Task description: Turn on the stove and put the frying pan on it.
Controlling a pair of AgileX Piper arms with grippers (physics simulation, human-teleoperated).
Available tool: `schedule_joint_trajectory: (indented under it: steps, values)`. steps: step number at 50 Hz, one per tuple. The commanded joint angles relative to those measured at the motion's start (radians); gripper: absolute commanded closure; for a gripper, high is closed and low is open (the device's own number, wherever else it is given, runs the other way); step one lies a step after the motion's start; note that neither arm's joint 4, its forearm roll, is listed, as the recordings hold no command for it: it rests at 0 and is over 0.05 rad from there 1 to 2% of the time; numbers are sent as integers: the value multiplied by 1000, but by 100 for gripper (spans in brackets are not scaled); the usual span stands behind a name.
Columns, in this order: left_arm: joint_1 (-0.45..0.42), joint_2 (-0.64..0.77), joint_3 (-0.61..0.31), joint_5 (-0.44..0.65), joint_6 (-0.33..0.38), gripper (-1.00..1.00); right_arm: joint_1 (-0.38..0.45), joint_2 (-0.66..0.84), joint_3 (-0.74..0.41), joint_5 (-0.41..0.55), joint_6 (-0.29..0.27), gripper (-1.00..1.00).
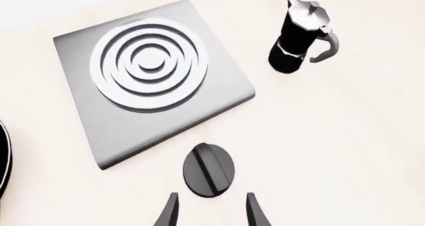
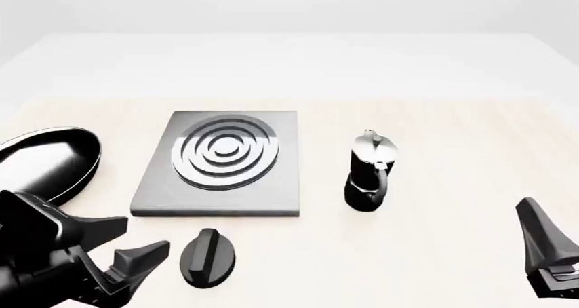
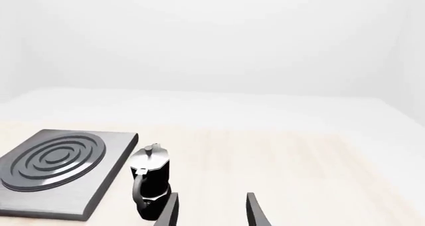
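The stove (image 2: 217, 176) is a flat grey slab with silver rings, lying left of centre. Its black knob (image 2: 208, 256) lies apart on the table, just in front of the slab. The frying pan (image 2: 50, 162) rests on the table left of the stove, handle out of view. My left gripper (image 2: 143, 237) is open and empty, just left of the knob. In the left wrist view the knob (image 1: 208, 169) sits just beyond the open gripper (image 1: 209, 208), with the stove (image 1: 86, 131) behind and the pan's rim (image 1: 3, 159) at the edge. My right gripper (image 2: 535, 230) is open and empty at the front right.
A black-and-silver moka pot (image 2: 368, 172) stands upright right of the stove. It also shows in the left wrist view (image 1: 302, 37) and in the right wrist view (image 3: 151, 181), beside the stove (image 3: 59, 171) and just beyond the right gripper (image 3: 211, 208).
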Motion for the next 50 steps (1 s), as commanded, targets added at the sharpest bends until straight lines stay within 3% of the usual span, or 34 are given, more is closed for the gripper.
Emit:
schedule_joint_trajectory:
  steps: [1,26,29,42,43,50]
  values:
    - [-17,85,46,-87,-14,-100,2,-1,-2,3,3,-100]
    - [-7,340,127,-376,-15,-100,2,-1,4,2,0,-100]
    - [-4,420,155,-476,-12,-100,3,2,6,-2,-1,-100]
    - [-3,586,151,-616,-12,-100,-3,29,14,-32,-4,-100]
    - [-4,633,164,-672,-10,-100,-2,28,14,-32,-4,-100]
    - [-12,678,158,-701,-12,-100,-4,34,16,-38,-4,-100]
